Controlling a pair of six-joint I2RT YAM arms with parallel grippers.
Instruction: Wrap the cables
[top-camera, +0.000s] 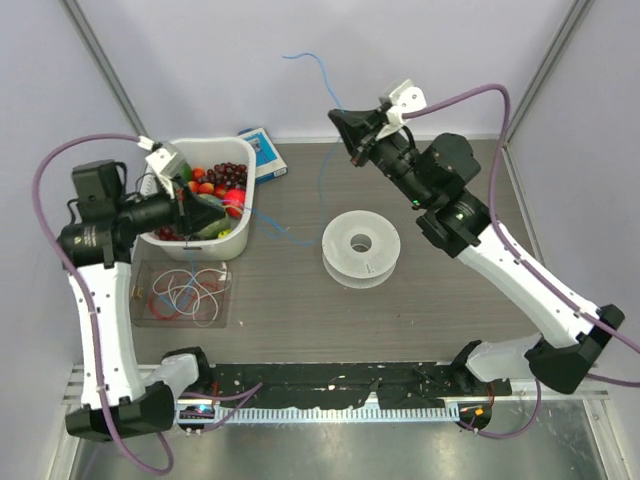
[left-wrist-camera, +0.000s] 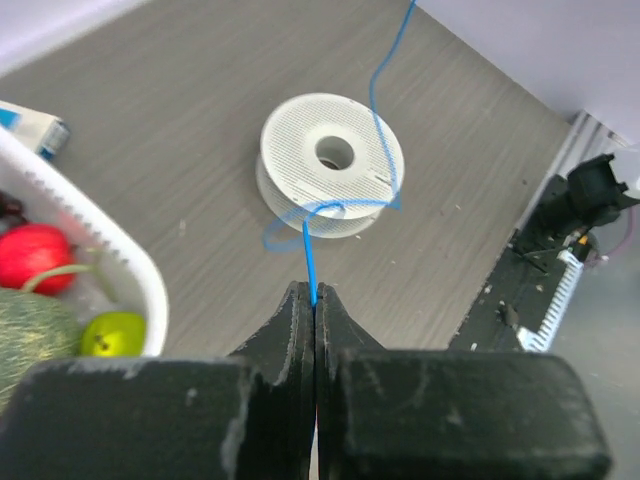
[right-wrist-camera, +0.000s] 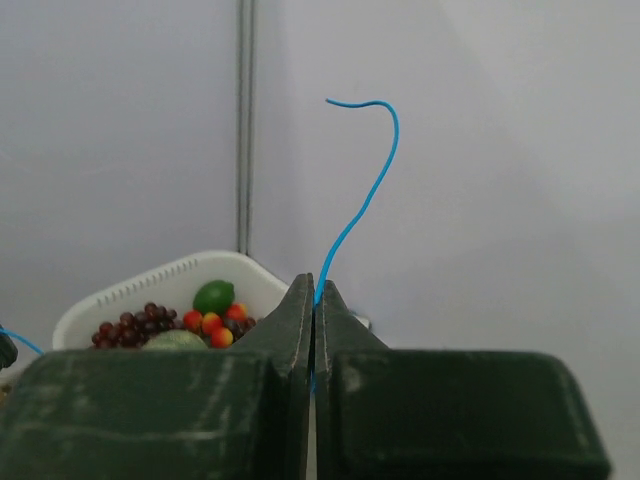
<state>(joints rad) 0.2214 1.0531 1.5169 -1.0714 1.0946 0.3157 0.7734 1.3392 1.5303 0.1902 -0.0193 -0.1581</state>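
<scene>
The hair-thin blue cable (top-camera: 327, 78) runs between both grippers. My left gripper (top-camera: 222, 212) is shut on one part of it beside the fruit basket; in the left wrist view the blue cable (left-wrist-camera: 308, 260) leaves the shut gripper (left-wrist-camera: 315, 292), loops by the white spool (left-wrist-camera: 300, 130) and rises up right. My right gripper (top-camera: 338, 118) is raised at the back, shut on the cable (right-wrist-camera: 345, 236), whose free end curls above the gripper (right-wrist-camera: 314, 285). The spool (top-camera: 361, 248) lies flat mid-table. Red and white cables (top-camera: 190, 295) lie looped in a clear tray.
A white basket (top-camera: 246, 215) of grapes and fruit stands at the left, also seen in the right wrist view (right-wrist-camera: 150, 285). A blue box (top-camera: 262, 153) lies behind it. The clear tray (top-camera: 140, 300) sits in front. Grey walls enclose the back and sides.
</scene>
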